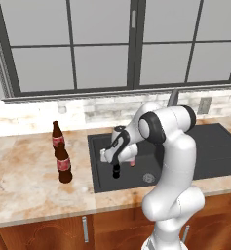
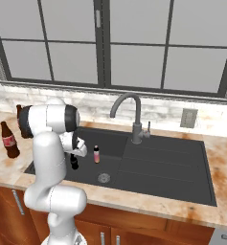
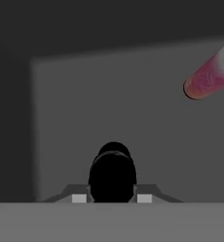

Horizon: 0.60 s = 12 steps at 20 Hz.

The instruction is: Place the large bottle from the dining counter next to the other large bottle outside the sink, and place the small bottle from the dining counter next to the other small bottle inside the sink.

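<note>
Tool (image 1: 115, 168) clenched on small black bottle (image 1: 116, 171) by its neck over sink (image 1: 100, 183) near pink bottle (image 2: 96, 154); prob light, slick, tippy.

Bare sink floor (image 2: 148, 167) lies open toward three o'clock. The pink bottle (image 2: 96, 154) stands near the black bottle (image 2: 74, 162) at two o'clock; the faucet (image 2: 134, 119) rises behind.

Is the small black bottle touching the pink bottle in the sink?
Apart. The right base view shows dark basin floor between the small black bottle, held in the claw, and the pink bottle.
</note>
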Available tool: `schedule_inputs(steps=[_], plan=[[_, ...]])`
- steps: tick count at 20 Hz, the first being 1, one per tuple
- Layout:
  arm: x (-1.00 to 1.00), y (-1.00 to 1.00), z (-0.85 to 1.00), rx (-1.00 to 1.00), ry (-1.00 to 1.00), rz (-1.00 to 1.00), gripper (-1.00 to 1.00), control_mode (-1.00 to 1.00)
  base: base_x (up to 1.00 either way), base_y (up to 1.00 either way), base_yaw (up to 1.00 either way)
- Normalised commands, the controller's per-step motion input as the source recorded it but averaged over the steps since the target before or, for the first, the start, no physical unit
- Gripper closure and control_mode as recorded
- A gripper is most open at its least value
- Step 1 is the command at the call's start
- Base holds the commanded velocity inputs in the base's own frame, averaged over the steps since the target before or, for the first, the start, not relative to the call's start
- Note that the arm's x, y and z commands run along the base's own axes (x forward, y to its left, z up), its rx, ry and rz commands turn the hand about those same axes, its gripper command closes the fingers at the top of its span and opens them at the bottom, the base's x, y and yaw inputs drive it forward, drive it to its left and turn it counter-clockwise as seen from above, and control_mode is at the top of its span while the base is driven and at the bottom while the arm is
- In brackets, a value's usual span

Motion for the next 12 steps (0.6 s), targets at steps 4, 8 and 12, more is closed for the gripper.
schedule_inputs(steps=[4, 8, 12], plan=[[0.00, 0.00, -0.20, 0.00, 0.00, 0.00, 1.00, -1.00, 0.00, 0.00, 0.00], [0.00, 0.00, -0.11, 0.00, 0.00, 0.00, 1.00, -1.00, 0.00, 0.00, 0.00], [0.00, 0.00, 0.00, 0.00, 0.00, 0.00, 1.00, -1.00, 0.00, 0.00, 0.00]])
